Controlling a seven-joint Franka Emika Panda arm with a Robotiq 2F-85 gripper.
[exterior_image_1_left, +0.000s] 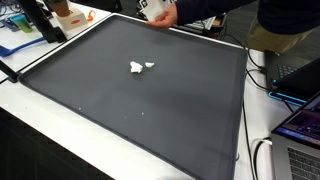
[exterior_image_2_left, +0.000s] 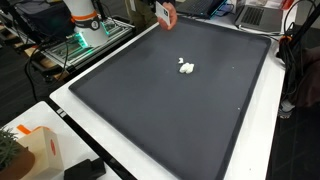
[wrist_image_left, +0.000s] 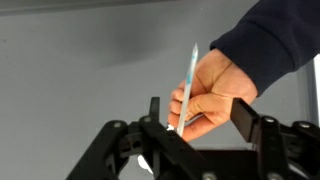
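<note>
In the wrist view a person's hand in a dark blue sleeve holds a thin white and light-blue card upright between my jaws. My gripper is open; its left finger and right finger stand on either side of the hand and do not touch the card. In the second exterior view the gripper sits at the far edge of a dark mat, next to the hand. Two small white crumpled pieces lie near the middle of the mat.
The person's arm reaches over the mat's far edge. A laptop and cables lie beside the mat. The robot base stands at one corner, and an orange and white box sits on the white table border.
</note>
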